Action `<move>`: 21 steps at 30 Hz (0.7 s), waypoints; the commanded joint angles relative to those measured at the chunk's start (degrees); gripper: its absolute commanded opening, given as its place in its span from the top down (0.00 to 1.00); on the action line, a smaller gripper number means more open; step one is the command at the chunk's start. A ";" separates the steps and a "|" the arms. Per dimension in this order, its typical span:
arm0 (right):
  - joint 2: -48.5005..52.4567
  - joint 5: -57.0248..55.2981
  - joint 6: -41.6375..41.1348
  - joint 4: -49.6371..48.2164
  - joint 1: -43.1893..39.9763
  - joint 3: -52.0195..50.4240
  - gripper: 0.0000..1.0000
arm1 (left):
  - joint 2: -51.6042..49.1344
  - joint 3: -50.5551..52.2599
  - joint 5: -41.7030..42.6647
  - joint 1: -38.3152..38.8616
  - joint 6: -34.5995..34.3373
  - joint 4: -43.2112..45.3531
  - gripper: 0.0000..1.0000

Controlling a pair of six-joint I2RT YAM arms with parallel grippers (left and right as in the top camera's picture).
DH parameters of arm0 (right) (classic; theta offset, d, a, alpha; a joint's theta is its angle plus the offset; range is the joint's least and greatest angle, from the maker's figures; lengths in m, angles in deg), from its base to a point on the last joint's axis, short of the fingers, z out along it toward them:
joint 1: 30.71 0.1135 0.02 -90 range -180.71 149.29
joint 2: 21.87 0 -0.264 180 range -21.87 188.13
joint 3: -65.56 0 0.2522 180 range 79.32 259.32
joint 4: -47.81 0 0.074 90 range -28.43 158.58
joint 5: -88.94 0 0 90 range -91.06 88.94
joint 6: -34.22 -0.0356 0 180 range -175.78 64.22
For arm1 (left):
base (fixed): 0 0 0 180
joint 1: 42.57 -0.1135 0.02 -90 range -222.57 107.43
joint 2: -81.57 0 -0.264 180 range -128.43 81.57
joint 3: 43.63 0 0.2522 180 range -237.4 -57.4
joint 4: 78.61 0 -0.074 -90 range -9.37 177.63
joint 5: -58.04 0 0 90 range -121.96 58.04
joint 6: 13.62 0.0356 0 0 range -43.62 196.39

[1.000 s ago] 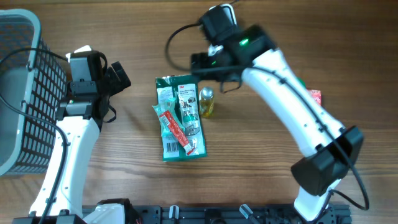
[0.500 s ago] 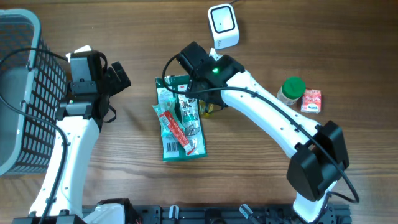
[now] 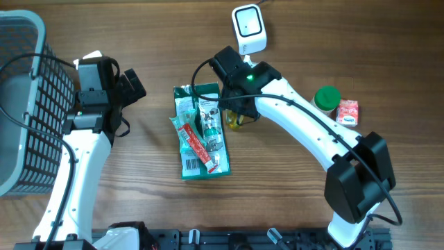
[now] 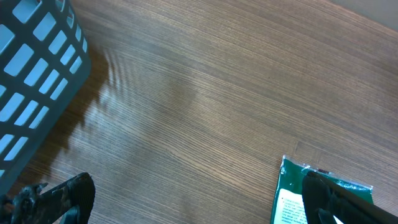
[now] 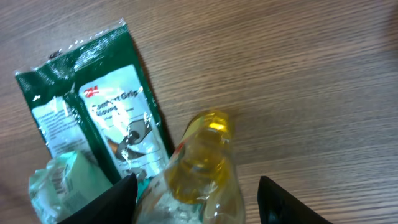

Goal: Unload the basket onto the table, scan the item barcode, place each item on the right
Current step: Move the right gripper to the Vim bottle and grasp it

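A small bottle of yellow liquid (image 5: 202, 165) stands on the wood next to a green glove package (image 5: 109, 115). My right gripper (image 5: 199, 200) is open and straddles the bottle: the left finger (image 5: 115, 200) sits close to it and the right finger (image 5: 287, 202) stands apart. From overhead, the right gripper (image 3: 232, 110) covers most of the bottle (image 3: 231, 123). No barcode shows on the bottle. The white scanner (image 3: 248, 28) stands at the back. My left gripper (image 3: 133, 86) hangs open over bare wood, left of the green package (image 3: 201, 132).
A grey plastic basket (image 3: 24, 104) fills the left edge and its corner (image 4: 37, 56) shows in the left wrist view. A green-lidded jar (image 3: 326, 99) and a small red box (image 3: 348, 111) stand to the right. Red and pale green packets lie on the green package.
The right arm has come down from in front of the scanner, swung over the green package, and now sits over the yellow bottle with its jaws narrower. The left arm has not moved.
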 commanded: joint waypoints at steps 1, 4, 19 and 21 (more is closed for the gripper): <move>-0.07 3.28 0.26 -0.81 0.59 0.13 0.37 | 0.26 -0.52 -0.52 -0.24 0.72 0.15 0.00; 0.70 5.18 0.17 -1.79 0.59 0.11 0.39 | 0.26 -0.52 -0.52 -0.24 0.72 0.15 0.00; 0.09 -0.70 38.03 -2.08 0.33 1.11 0.47 | 0.26 -0.52 -0.52 -0.24 0.72 0.15 0.00; 0.09 -0.63 37.90 -2.19 0.33 1.11 0.34 | 0.26 -0.52 -0.52 -0.24 0.72 0.15 0.00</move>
